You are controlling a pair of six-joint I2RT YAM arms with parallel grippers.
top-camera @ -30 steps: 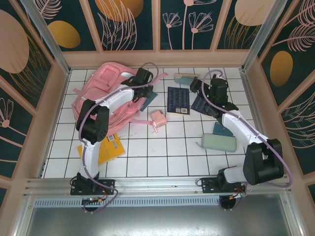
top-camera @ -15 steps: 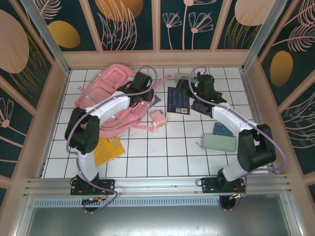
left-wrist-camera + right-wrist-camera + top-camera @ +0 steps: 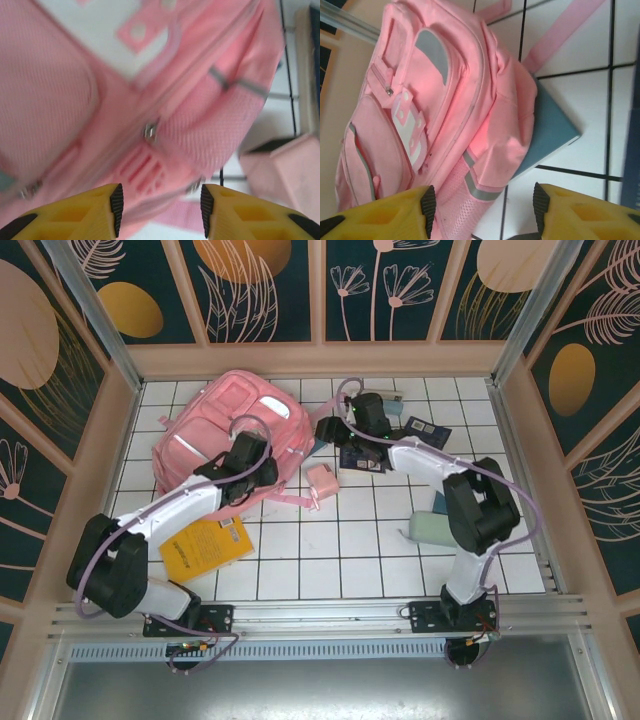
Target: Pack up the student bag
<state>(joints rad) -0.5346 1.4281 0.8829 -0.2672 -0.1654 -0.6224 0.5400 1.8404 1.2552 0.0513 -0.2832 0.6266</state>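
Pink student bag (image 3: 225, 425) lies at the far left of the tabletop (image 3: 330, 540). Left gripper (image 3: 161, 207) hovers over its near side, jaws apart, holding nothing. Right gripper (image 3: 482, 205) hangs beside the bag's right edge, jaws also apart and empty.

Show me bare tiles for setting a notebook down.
Bare: the near tiles between the yellow book and the green case, nearer than the small pink box. Crowded: the far middle, from the student bag to the dark book.

bright, even light (left wrist view blurred)
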